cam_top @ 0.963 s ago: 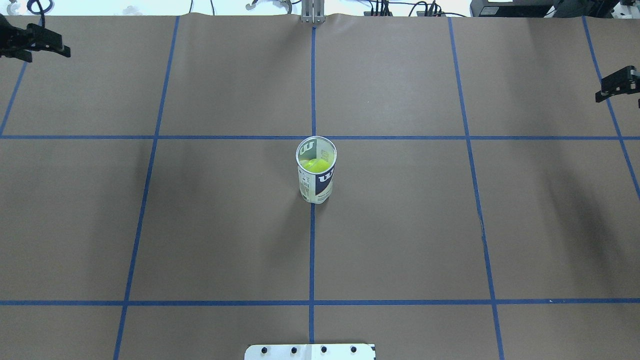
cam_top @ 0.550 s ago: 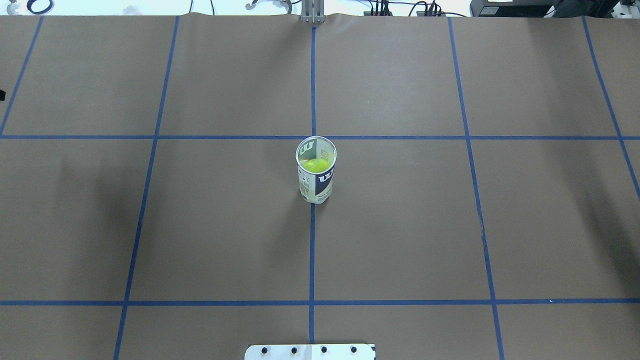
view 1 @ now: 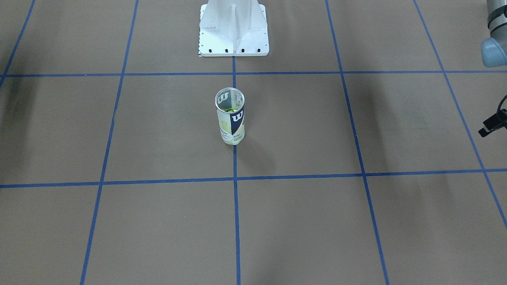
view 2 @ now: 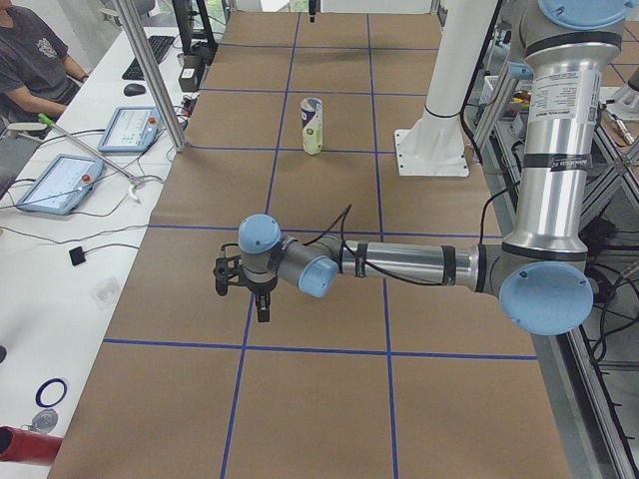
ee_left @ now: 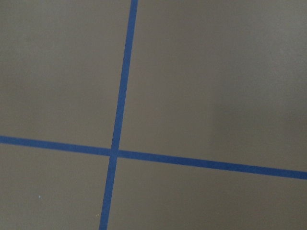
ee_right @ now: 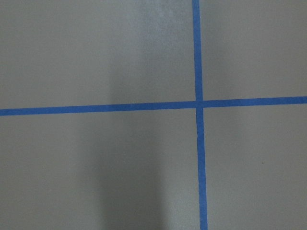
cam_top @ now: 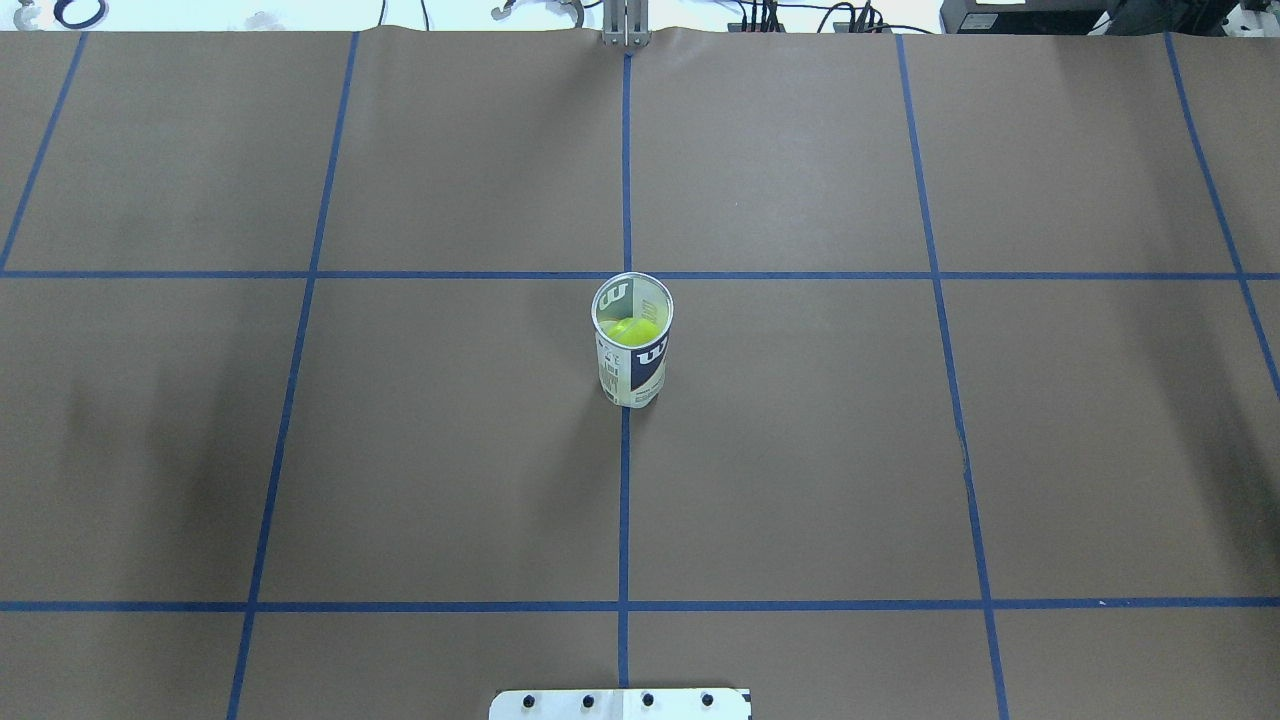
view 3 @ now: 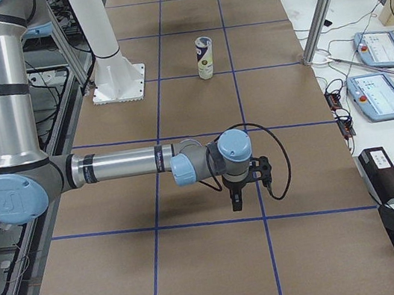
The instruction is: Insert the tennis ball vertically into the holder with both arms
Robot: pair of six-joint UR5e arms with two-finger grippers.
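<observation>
Both out near table (cam_top: 900, 450) ends: left gripper (view 2: 262, 311), right gripper (view 3: 235, 203), both open; holder (cam_top: 632, 345) upright mid-table, ball (cam_top: 634, 331) inside.

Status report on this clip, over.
Left gripper, right gripper parked wide of holder, jaws open. Tennis ball sits inside upright holder. Nothing seen blocking it.

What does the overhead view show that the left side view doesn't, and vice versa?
Only overhead: the look down the holder's open top onto the tennis ball. Only the left side view: the left arm, its gripper, a seated person, two tablets. Both: the holder upright on blue tape, the white pedestal base.
</observation>
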